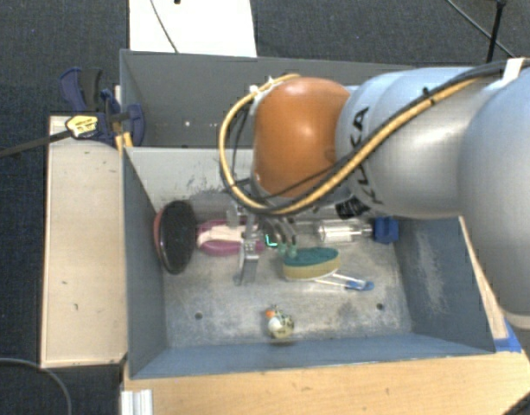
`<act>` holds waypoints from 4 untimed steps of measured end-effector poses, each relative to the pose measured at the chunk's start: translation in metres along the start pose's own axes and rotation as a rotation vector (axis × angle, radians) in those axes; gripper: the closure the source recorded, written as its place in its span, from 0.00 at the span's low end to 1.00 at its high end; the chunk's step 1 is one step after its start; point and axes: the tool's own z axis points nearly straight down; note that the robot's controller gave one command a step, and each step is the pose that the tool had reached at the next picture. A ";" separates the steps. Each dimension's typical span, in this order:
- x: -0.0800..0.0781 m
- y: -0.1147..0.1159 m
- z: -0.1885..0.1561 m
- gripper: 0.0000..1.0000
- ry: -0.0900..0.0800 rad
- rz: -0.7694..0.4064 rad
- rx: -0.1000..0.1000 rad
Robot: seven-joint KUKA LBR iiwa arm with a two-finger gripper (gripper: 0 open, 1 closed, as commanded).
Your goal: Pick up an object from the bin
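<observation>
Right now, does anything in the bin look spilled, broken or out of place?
Nothing stands out. The dark brush with a pink handle, the yellow-and-teal sponge and the small round thing lie loose on the floor of the bin, none visibly broken or spilled.

A brush lies at the left of the bin, a sponge right of it, the gripper over the gap between; a tube lies behind the sponge, a pen just before it, a small ball near the front wall
</observation>
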 end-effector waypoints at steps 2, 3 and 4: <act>0.006 -0.104 0.070 0.00 -0.002 0.082 0.001; 0.008 -0.123 0.096 0.00 -0.003 -0.349 0.001; 0.007 -0.122 0.094 1.00 -0.006 -0.344 0.001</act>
